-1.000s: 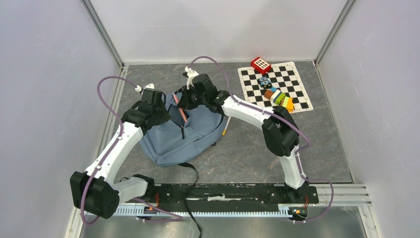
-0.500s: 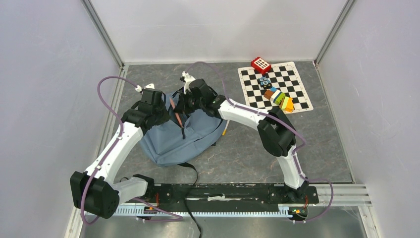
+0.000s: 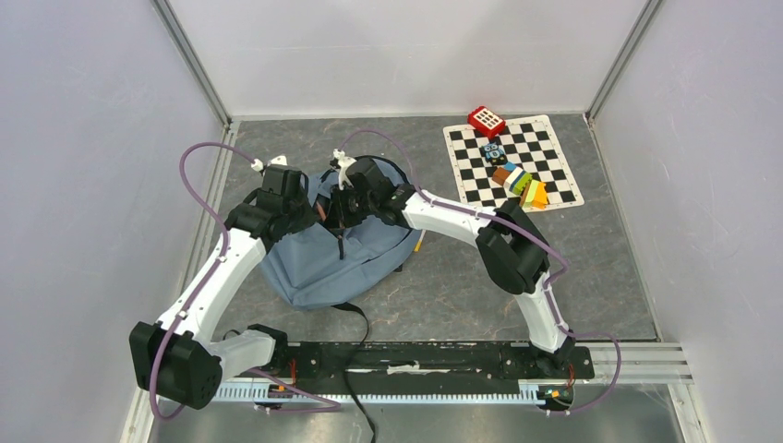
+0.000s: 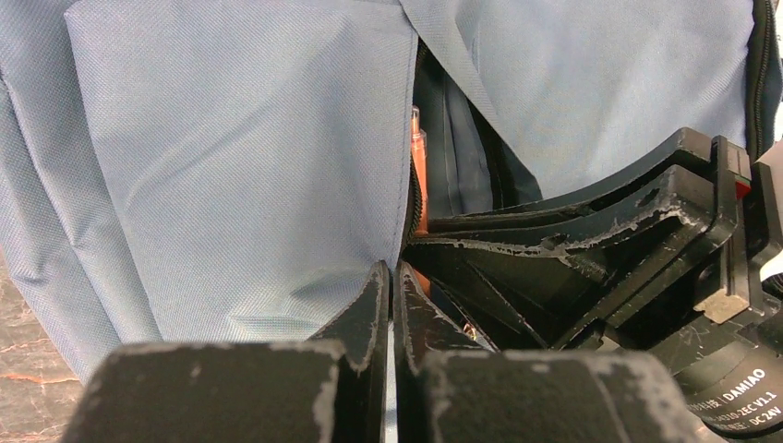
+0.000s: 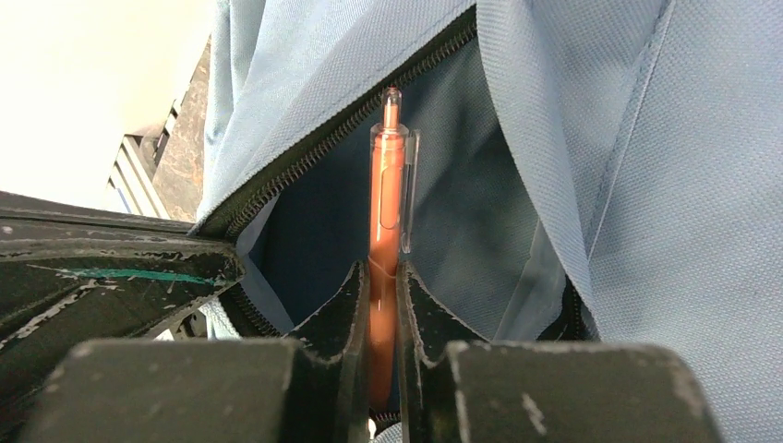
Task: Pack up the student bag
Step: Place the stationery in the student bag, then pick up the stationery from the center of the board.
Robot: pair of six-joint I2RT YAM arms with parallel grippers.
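Observation:
The student bag (image 3: 323,263), blue-grey with black zippers, lies on the table's left half. Its zipped opening (image 5: 305,166) gapes, showing a dark inside. My left gripper (image 3: 312,209) (image 4: 392,274) is shut, pinching the bag's fabric at the edge of that opening. My right gripper (image 3: 334,210) (image 5: 382,277) is shut on an orange pen (image 5: 386,185). The pen stands upright between its fingers, its clear clip end pointing up. In the left wrist view the pen (image 4: 418,161) pokes into the slit, right beside the right gripper's black body (image 4: 591,249).
A checkered mat (image 3: 545,148) lies at the back right with a red block (image 3: 486,121), a small dark toy (image 3: 493,152) and a row of coloured blocks (image 3: 524,184). A yellow stick (image 3: 419,243) lies by the bag's right edge. A black strap (image 3: 356,318) trails toward the bases.
My right gripper has moved toward the bases with the orange pen, down over the bag's opening. The left gripper has stayed put on the fabric.

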